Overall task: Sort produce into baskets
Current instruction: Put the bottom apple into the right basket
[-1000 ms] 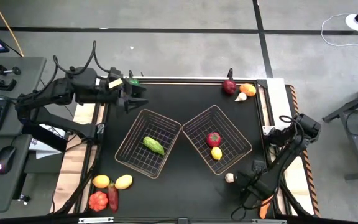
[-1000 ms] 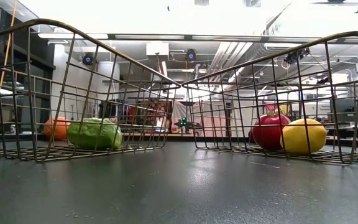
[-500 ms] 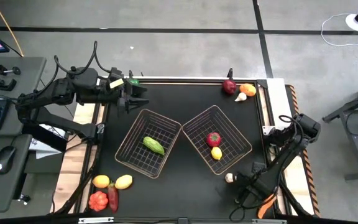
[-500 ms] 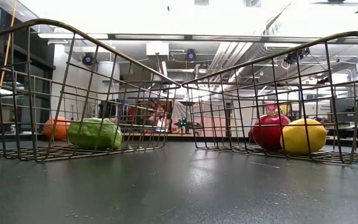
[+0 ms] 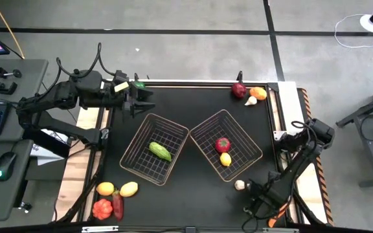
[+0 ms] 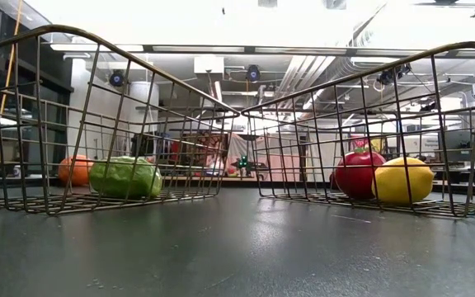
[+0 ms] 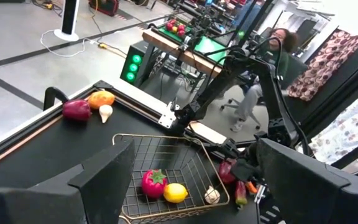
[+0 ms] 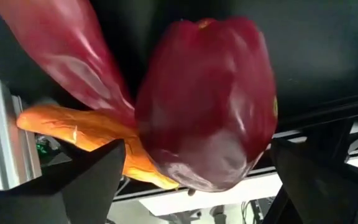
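Black bench (image 5: 193, 103): right end effector (image 5: 259, 206) spread wide over a dark red pepper (image 8: 207, 102) at the near right corner, ready to grab; left end effector (image 5: 138, 98) open, empty, far left corner

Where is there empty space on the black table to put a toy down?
Bare table lies along the far edge between the left gripper and the dark red fruit, and at the near edge below both baskets. The near corners are crowded: fruits on one, the right gripper on the other.
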